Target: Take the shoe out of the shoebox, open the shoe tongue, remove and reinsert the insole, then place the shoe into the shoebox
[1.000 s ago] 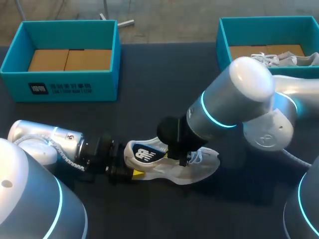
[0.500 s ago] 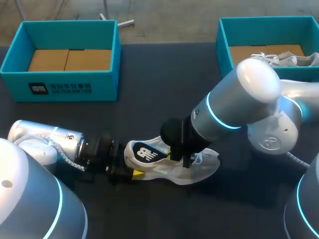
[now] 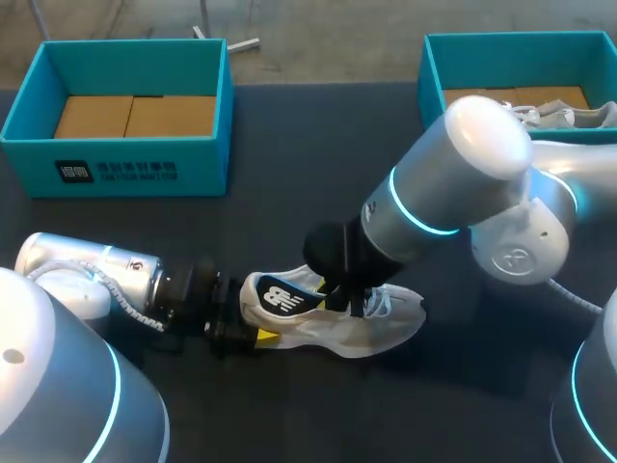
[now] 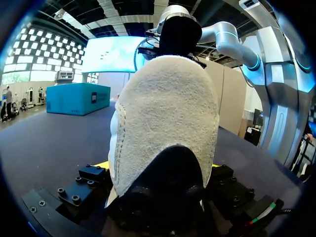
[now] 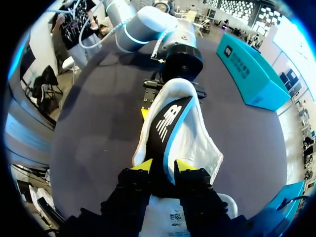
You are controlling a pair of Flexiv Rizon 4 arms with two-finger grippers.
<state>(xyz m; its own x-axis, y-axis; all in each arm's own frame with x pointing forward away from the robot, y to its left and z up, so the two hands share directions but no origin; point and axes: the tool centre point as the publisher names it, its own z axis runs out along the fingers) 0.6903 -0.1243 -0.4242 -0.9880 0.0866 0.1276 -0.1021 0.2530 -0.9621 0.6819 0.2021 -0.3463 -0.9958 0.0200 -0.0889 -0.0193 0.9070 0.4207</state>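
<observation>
Holding a second shoe (image 3: 569, 116), the far shoebox (image 3: 432, 75) sits apart; left pincer (image 3: 249, 328) pinches the shoe (image 3: 318, 334) at its heel, right pincer (image 5: 163, 167) opens at its insole (image 5: 170, 118).

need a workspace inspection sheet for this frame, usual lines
Surface: dark table, no spill or damage visible.
Job's things: shoe out on the table, between the arms; black insole shows at its opening. Left shoebox holds no shoe; right shoebox holds a second shoe.
Clutter: nothing seen.
Claws: left claw shut on the shoe's heel; right claw opening at the insole.
Cables: ribbed hose runs along the left arm, clear of the shoe.
Surroundings: nothing seen reaching over the table.
</observation>
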